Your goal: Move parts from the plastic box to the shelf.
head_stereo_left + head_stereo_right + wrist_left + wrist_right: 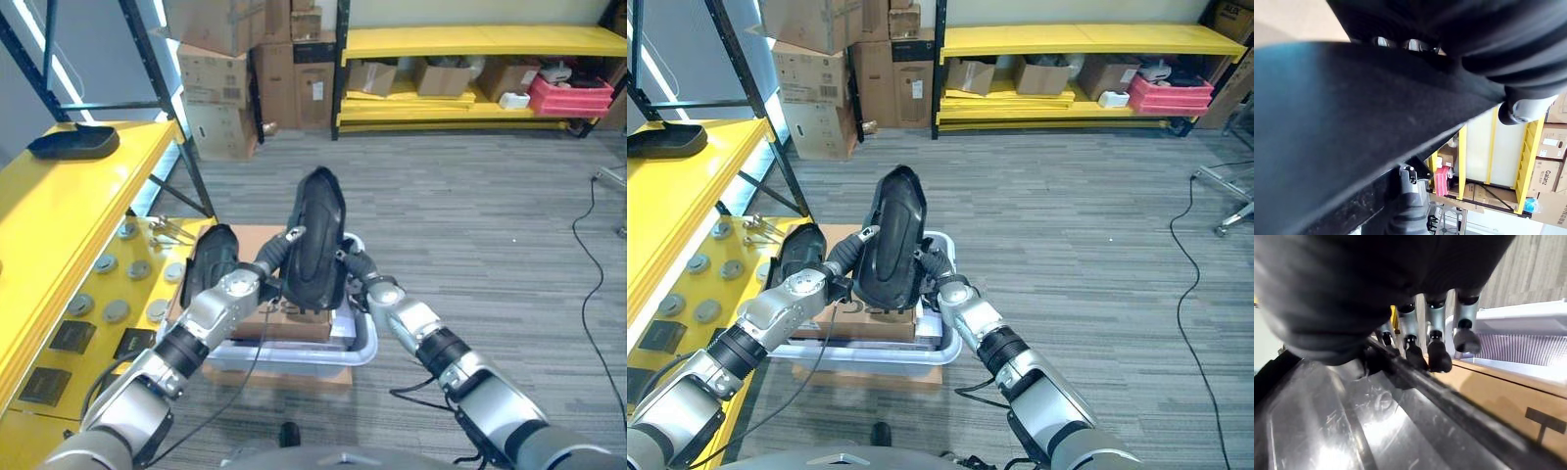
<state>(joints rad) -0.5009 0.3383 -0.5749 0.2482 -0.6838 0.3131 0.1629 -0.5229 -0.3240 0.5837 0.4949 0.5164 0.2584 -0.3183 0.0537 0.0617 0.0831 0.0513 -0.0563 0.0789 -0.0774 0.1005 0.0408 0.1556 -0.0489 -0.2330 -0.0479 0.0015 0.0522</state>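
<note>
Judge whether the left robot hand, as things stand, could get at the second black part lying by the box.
Probably not yet. The left robot hand is curled on the big black part held upright over the plastic box, shared with the right robot hand. The second black part lies near its forearm, unobstructed, once it lets go.

The scene is evenly and brightly lit from overhead, with soft, faint shadows on the grey floor point(470, 225). Daylight glows pale along the far left beside the yellow shelf point(59, 206). The black part point(315, 240) carries a dull sheen; in the right wrist view its glossy surface point(1352, 421) shows white glare streaks. Up close, both wrist views are blurred, and the dark part point(1342, 122) is out of focus.
</note>
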